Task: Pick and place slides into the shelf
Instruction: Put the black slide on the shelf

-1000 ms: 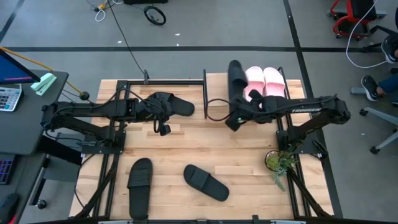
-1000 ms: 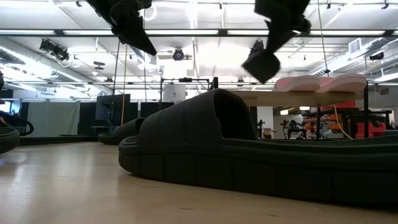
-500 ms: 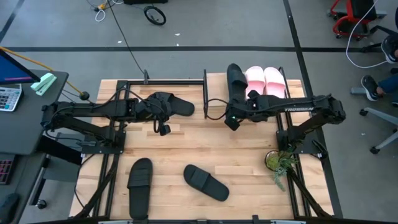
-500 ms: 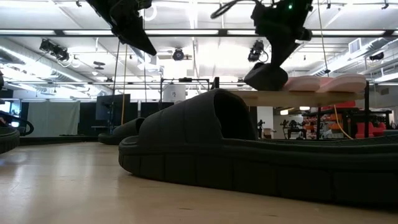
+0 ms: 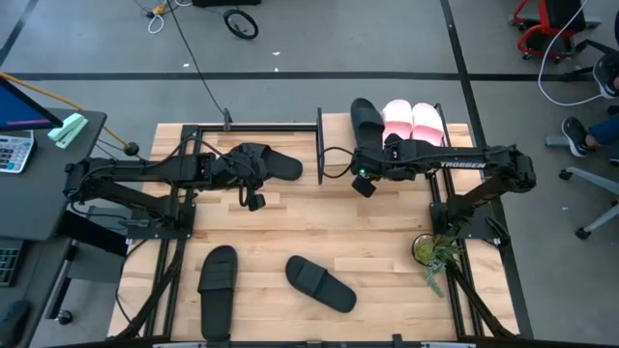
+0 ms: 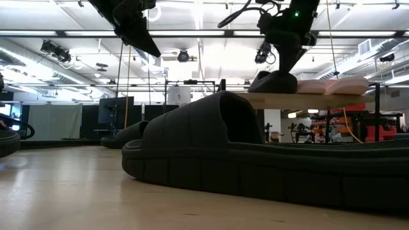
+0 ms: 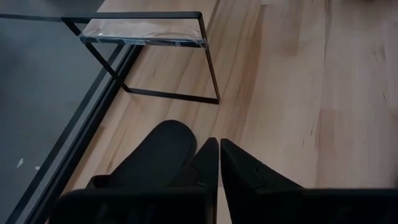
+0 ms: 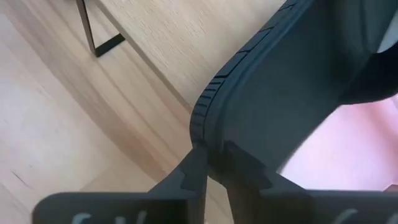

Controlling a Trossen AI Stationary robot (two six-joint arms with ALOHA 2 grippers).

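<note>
Slides are being shelved: one black slide (image 5: 366,118) is clamped at its sole edge by the right gripper (image 8: 211,163) and rests on the top board of the shelf (image 6: 319,98), just beside the two pink slides (image 5: 414,123). Over another black slide (image 5: 269,164), the left gripper (image 7: 219,167) is held closed and empty. Two more black slides (image 5: 319,283) lie on the pale wooden table (image 5: 387,246); a potted plant (image 5: 431,251) stands near its edge, and grey floor surrounds it.
</note>
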